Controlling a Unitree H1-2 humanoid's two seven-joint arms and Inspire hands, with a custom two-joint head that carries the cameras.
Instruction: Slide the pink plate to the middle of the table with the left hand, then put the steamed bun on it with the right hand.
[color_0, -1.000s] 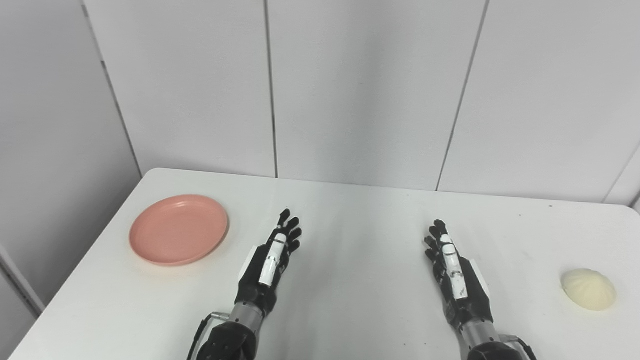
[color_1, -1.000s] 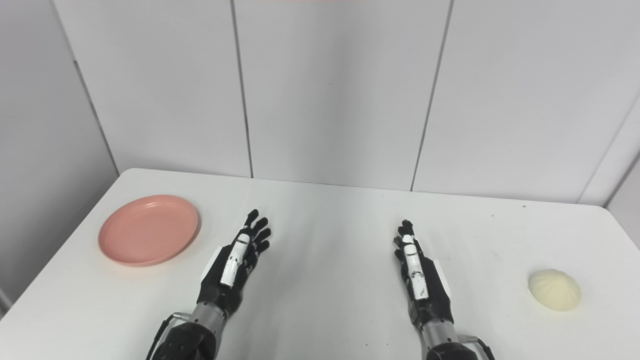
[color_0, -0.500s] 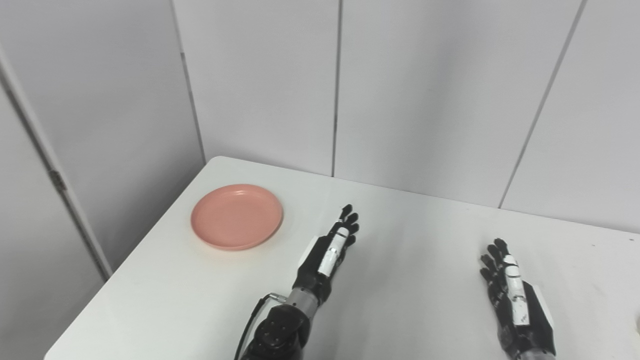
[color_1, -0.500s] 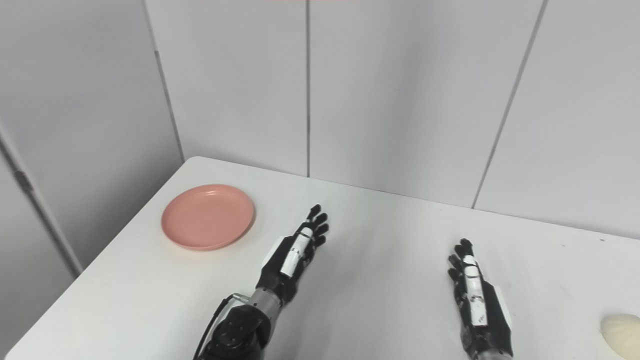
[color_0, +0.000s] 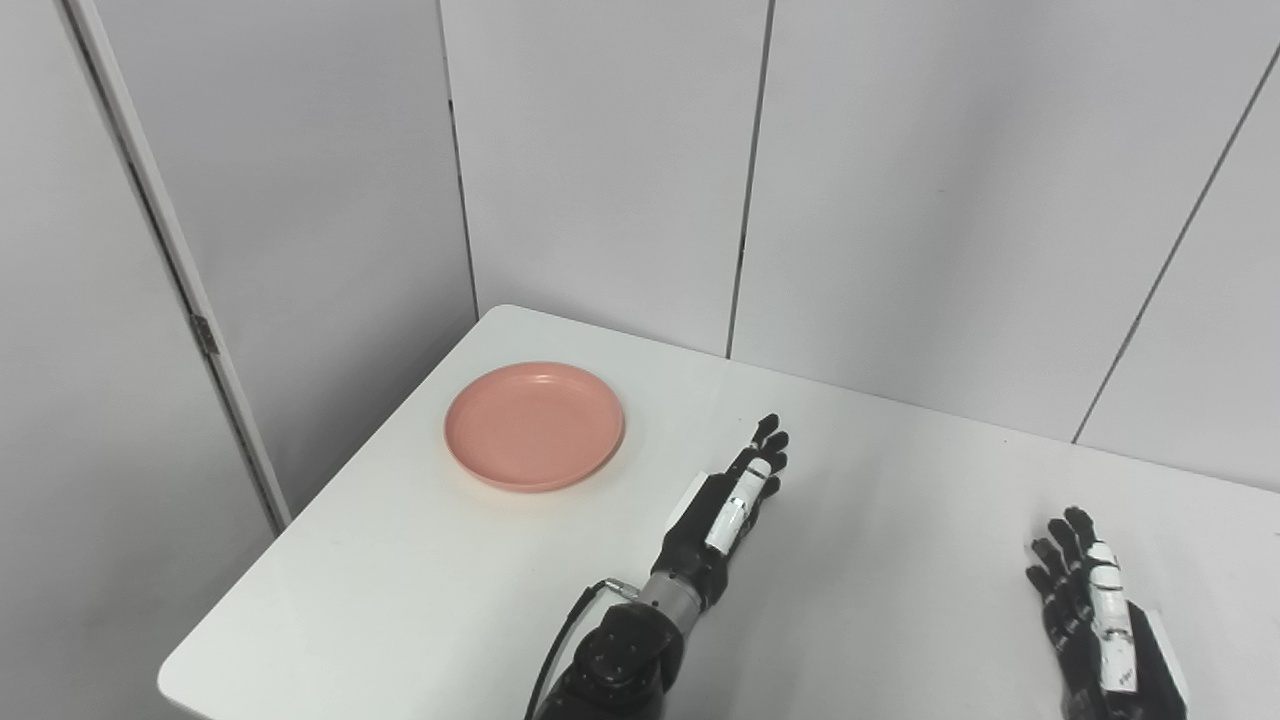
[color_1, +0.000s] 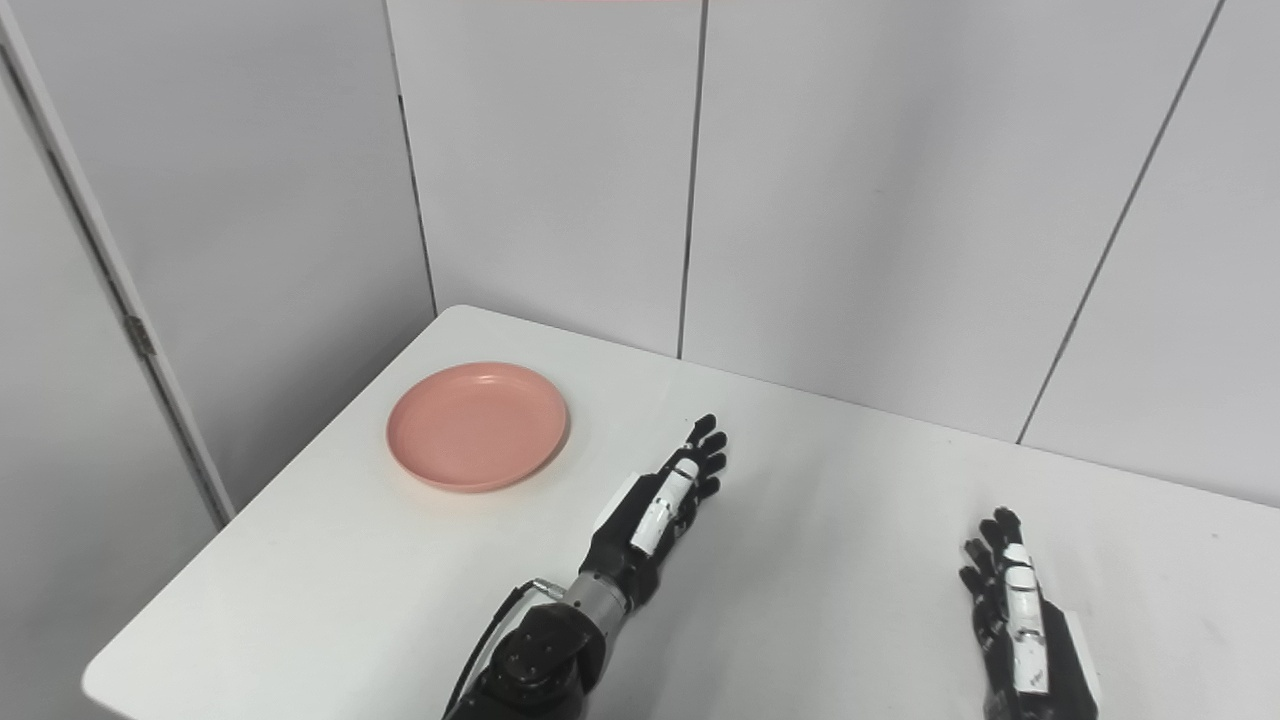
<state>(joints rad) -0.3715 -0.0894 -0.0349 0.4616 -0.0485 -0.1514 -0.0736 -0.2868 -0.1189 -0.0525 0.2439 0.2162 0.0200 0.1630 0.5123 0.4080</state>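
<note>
Nothing of the task is done as far as the views show: the pink plate sits near the table's far-left corner, not in the middle, and it is bare. The steamed bun is out of view, so its place cannot be told. The left hand lies over the table with fingers stretched out and apart, holding nothing. The plate lies at about ten o'clock from this hand, near it but not touching. The right hand waits at the lower right, well apart from the plate, fingers likewise extended and empty. Both the slide and the placing remain.
</note>
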